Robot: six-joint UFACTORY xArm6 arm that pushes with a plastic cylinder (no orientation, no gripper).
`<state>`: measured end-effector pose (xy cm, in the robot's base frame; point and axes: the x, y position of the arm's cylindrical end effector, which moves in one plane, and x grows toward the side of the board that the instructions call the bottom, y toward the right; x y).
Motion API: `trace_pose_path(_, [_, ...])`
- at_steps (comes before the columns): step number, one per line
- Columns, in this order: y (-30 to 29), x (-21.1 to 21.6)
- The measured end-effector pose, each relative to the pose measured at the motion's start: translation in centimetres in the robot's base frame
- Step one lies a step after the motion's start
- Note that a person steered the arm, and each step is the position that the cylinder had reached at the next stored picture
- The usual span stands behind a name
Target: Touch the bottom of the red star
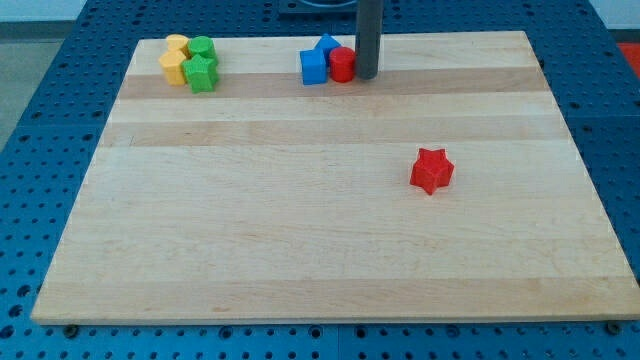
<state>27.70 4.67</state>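
Observation:
The red star (432, 170) lies on the wooden board (300, 220), right of centre. My tip (367, 76) is at the view's top, just right of a red cylinder (343, 64), well above and left of the star and apart from it. The rod rises straight up out of the view.
A blue cube (314, 67) and a blue block (327, 46) sit left of the red cylinder. At the top left are a yellow block (174, 67), another yellow block (178, 44), a green star (201, 73) and a green cylinder (203, 48).

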Motion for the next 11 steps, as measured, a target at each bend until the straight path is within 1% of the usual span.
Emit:
trace_pose_path(1, [0.0,3.0])
trace_pose_path(3, [-4.5,10.6])
trace_pose_path(4, [-5.1,16.0])
trace_pose_path(5, [-3.9,20.9])
trace_pose_path(6, [-1.0,24.3])
trace_pose_path(7, [2.0,24.9])
trace_pose_path(8, [4.3,24.6])
trace_pose_path(9, [5.6,23.3])
trace_pose_path(11, [6.3,19.8])
